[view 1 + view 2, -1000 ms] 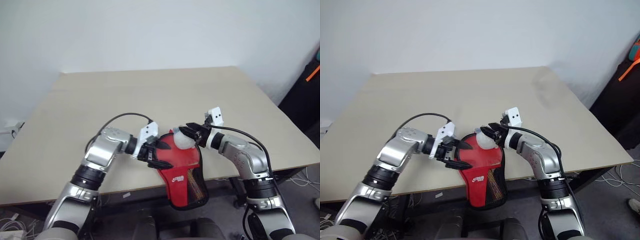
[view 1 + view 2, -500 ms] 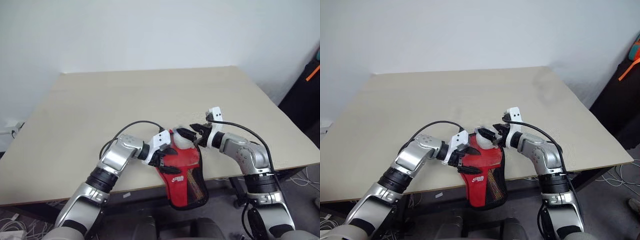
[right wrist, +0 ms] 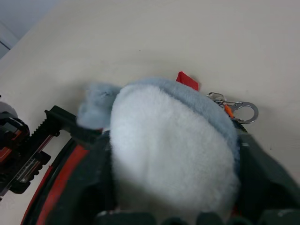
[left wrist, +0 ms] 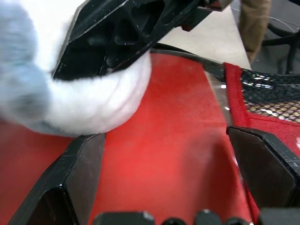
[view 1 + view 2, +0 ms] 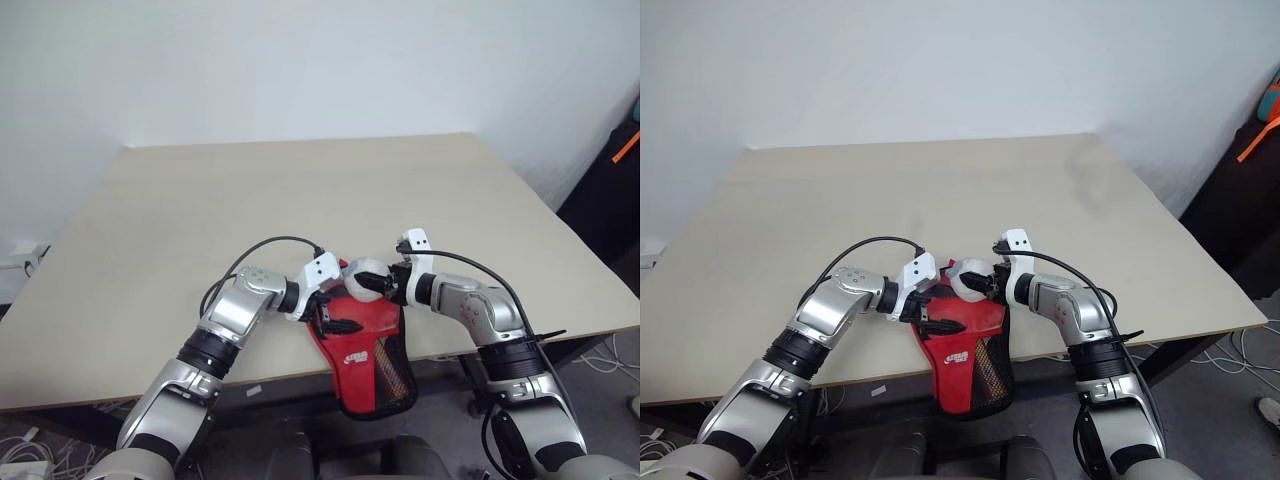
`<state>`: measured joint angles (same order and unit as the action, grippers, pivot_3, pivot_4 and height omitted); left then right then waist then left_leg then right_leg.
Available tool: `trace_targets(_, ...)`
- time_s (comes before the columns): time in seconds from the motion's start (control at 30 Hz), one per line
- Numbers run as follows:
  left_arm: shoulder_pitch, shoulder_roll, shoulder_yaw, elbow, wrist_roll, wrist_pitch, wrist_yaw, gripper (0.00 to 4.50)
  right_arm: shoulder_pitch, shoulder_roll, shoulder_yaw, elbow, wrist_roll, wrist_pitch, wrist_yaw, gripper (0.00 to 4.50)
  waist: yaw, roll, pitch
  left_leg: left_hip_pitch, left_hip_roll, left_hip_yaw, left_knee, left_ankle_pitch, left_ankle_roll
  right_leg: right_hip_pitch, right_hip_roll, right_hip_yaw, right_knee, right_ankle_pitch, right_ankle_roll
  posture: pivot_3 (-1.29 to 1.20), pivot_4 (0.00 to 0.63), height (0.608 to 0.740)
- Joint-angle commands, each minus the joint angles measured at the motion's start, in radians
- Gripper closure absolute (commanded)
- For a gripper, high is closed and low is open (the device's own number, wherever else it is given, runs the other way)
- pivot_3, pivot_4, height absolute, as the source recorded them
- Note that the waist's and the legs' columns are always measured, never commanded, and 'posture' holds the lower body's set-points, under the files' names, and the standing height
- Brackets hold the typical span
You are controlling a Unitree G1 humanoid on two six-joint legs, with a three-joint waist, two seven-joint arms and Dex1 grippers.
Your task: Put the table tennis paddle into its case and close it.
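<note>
Two tools are seen at the case [image 5: 360, 335] on the desk [image 5: 300, 190] edge — left tool [image 5: 335, 313] spread wide, right tool [image 5: 368, 283] pinching a white plush [image 5: 366, 272] — zipping judged undone.

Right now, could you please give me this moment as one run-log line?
right gripper: shut on fluffy white charm | left gripper: open over case | case: overhanging table edge
</note>
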<state>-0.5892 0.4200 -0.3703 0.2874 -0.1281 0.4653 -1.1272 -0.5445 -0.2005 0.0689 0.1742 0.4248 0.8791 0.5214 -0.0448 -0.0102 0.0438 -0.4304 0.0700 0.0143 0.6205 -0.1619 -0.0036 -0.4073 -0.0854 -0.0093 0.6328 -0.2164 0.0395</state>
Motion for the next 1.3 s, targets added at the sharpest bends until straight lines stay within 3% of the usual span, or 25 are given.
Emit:
trace_targets(0.03, -0.04, -0.004, 0.011, 0.069, 0.044, -0.018, 0.052, 0.0, -0.001, -0.021, -0.013, -0.029, 0.003, 0.033, 0.001, 2.58, 0.0, 0.0, 0.0, 0.0, 0.0, 0.0, 0.0, 0.0, 0.0, 0.0, 0.0, 0.0, 0.0, 0.0, 0.0, 0.0, 0.0, 0.74)
trace_targets(0.17, -0.076, -0.021, -0.004, 0.162, 0.091, -0.06, 0.105, 0.0, 0.001, -0.047, -0.034, -0.082, 0.035, 0.071, 0.025, 3.49, 0.0, 0.0, 0.0, 0.0, 0.0, 0.0, 0.0, 0.0, 0.0, 0.0, 0.0, 0.0, 0.0, 0.0, 0.0, 0.0, 0.0, 0.74)
trace_targets(0.3, -0.093, -0.043, -0.018, 0.227, 0.128, -0.103, 0.133, 0.0, 0.011, -0.13, 0.003, -0.164, 0.044, 0.134, 0.08, 3.87, 0.001, 0.0, 0.0, 0.0, 0.0, 0.0, 0.0, 0.0, 0.0, 0.0, 0.0, 0.0, 0.0, 0.0, 0.0, 0.0, 0.0, 0.74)
trace_targets(0.57, -0.079, -0.068, -0.045, 0.227, 0.141, -0.115, 0.111, 0.0, 0.046, -0.32, 0.046, -0.334, 0.06, 0.252, 0.147, 3.91, 0.022, 0.002, -0.001, 0.0, -0.001, 0.0, 0.002, -0.003, -0.002, 0.0, -0.001, 0.0, -0.001, -0.001, 0.001, 0.0, 0.0, 0.74)
trace_targets(0.73, -0.064, -0.07, -0.056, 0.215, 0.142, -0.108, 0.09, 0.0, 0.047, -0.41, 0.076, -0.303, 0.018, 0.278, 0.136, 3.91, 0.028, 0.002, -0.001, 0.0, -0.001, 0.001, 0.004, -0.005, -0.001, 0.0, -0.001, 0.0, -0.002, -0.001, 0.0, 0.0, 0.0, 0.74)
trace_targets(1.0, -0.032, -0.043, -0.109, 0.148, 0.159, -0.154, -0.009, 0.0, -0.045, -0.332, -0.033, -0.13, -0.004, 0.255, 0.012, 3.91, 0.027, 0.003, -0.002, 0.0, -0.001, 0.0, 0.006, -0.005, -0.001, 0.002, -0.001, 0.0, -0.003, -0.001, 0.001, 0.0, 0.0, 0.74)
trace_targets(1.13, -0.037, -0.025, -0.187, 0.172, 0.252, -0.249, -0.023, 0.0, -0.059, -0.319, -0.055, -0.129, 0.006, 0.27, 0.006, 3.91, 0.032, 0.003, -0.002, 0.0, -0.001, 0.001, 0.006, -0.006, 0.0, 0.002, -0.001, 0.0, -0.003, -0.001, 0.001, 0.0, 0.0, 0.74)
trace_targets(1.3, -0.058, -0.051, -0.207, 0.226, 0.28, -0.237, -0.036, 0.0, -0.045, -0.338, -0.067, -0.169, 0.018, 0.29, 0.021, 3.91, 0.033, 0.009, -0.007, 0.0, -0.001, 0.001, 0.007, -0.006, 0.0, 0.003, -0.001, 0.0, -0.004, -0.001, 0.001, 0.0, 0.0, 0.74)
